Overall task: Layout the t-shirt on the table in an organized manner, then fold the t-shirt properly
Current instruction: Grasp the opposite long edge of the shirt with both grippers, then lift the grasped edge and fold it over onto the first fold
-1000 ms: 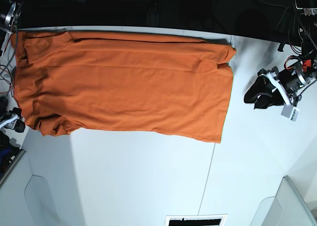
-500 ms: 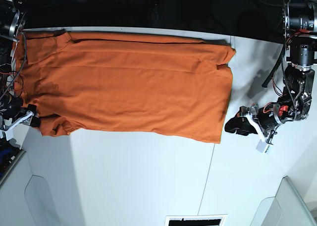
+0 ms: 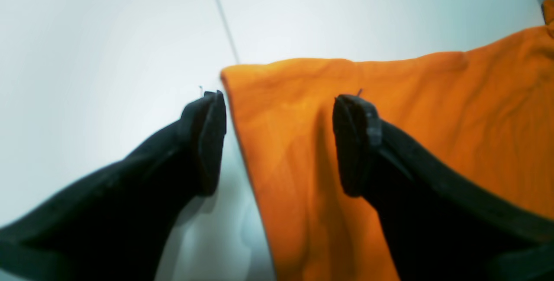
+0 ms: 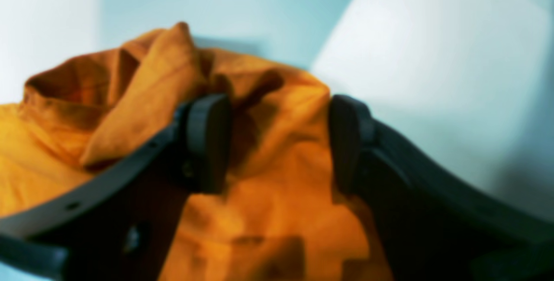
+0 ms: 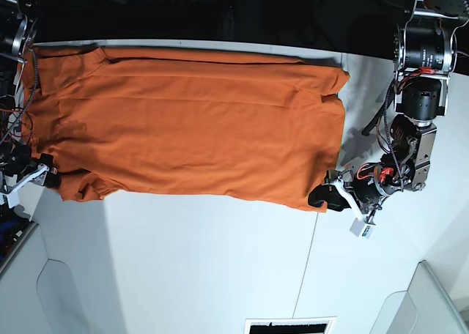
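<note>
The orange t-shirt (image 5: 190,125) lies spread flat across the back of the white table (image 5: 212,268). My left gripper (image 5: 322,196) is open at the shirt's near right hem corner. In the left wrist view, the left gripper (image 3: 279,142) straddles the hem edge of the t-shirt (image 3: 389,112), one finger above the table and one over the fabric. My right gripper (image 5: 50,174) is at the shirt's near left corner. In the right wrist view, the right gripper (image 4: 279,142) is open around a bunched sleeve of the t-shirt (image 4: 268,177).
A thin dark seam (image 5: 308,264) runs across the table from the shirt's near right corner to the front edge. The table's dark back edge (image 5: 220,19) lies behind the shirt. Clear plastic guards (image 5: 425,297) stand at the front corners.
My left gripper has moved left from the table's right side to the shirt's near right hem corner. My right gripper has closed in on the near left sleeve.
</note>
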You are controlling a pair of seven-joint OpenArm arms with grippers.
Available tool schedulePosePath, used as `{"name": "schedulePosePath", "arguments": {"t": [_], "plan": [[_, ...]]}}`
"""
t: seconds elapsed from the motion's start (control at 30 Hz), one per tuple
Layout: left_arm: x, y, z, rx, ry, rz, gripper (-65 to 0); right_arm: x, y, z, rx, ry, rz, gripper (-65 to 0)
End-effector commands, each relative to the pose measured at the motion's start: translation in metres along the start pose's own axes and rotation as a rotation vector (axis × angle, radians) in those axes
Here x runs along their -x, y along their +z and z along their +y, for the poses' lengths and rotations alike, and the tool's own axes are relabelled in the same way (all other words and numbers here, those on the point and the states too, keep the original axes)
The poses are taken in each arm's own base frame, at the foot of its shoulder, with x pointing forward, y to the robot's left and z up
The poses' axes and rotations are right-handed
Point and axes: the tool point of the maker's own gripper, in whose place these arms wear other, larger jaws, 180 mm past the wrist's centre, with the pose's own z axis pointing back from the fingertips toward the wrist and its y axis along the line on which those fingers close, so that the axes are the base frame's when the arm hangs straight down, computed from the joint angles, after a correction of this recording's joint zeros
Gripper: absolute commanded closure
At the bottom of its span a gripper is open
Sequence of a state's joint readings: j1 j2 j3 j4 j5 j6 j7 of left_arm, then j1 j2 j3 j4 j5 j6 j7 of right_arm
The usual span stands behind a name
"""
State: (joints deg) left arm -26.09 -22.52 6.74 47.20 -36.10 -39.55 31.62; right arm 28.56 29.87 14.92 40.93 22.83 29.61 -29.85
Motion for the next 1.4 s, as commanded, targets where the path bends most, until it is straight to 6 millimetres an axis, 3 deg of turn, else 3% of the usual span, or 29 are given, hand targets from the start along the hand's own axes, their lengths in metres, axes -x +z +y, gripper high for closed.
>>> {"name": "schedulePosePath", "arguments": {"t": [0.0,0.1,0.23,0.33,0.43,0.7,0.87,1.07,1.23,1.37], "plan": [[-0.019,0.003,0.001,-0.002,-0.027,-0.031,-40.8,-0.015,0.007,-0.003,-0.004,0.009,-0.019,-36.0],[-0.018,0.002,0.000,0.002,-0.030,-0.026,-34.8,-0.013,0.006,-0.001,-0.016,-0.007,-0.010,-36.0],[-0.013,0.002,-0.001,0.002,-0.031,-0.002,-11.6,-0.010,0.007,-0.001,-0.013,-0.003,0.008,-35.0],[-0.014,0.002,0.000,0.001,-0.031,-0.002,0.0,-0.009,0.007,0.000,-0.019,0.015,0.014,-21.4],[-0.013,0.005,0.002,-0.004,-0.040,0.015,0.0,-0.009,0.007,0.001,-0.030,0.035,0.018,0.0],[-0.027,0.031,-0.012,0.085,-0.013,0.073,0.0,-0.031,0.021,-0.003,-0.015,0.081,-0.011,0.0],[-0.019,0.048,-0.025,0.172,0.022,0.161,0.0,-0.036,0.039,-0.001,-0.051,0.092,-0.037,0.0],[-0.012,0.070,-0.039,0.276,0.056,0.219,0.0,-0.019,0.062,0.002,-0.051,0.190,-0.032,0.0],[-0.012,0.090,-0.068,0.409,0.032,0.240,0.0,-0.008,0.079,0.001,-0.039,0.239,-0.036,0.0],[-0.008,0.101,-0.069,0.416,0.015,0.239,0.0,0.001,0.091,-0.004,-0.021,0.243,-0.043,0.0]]}}
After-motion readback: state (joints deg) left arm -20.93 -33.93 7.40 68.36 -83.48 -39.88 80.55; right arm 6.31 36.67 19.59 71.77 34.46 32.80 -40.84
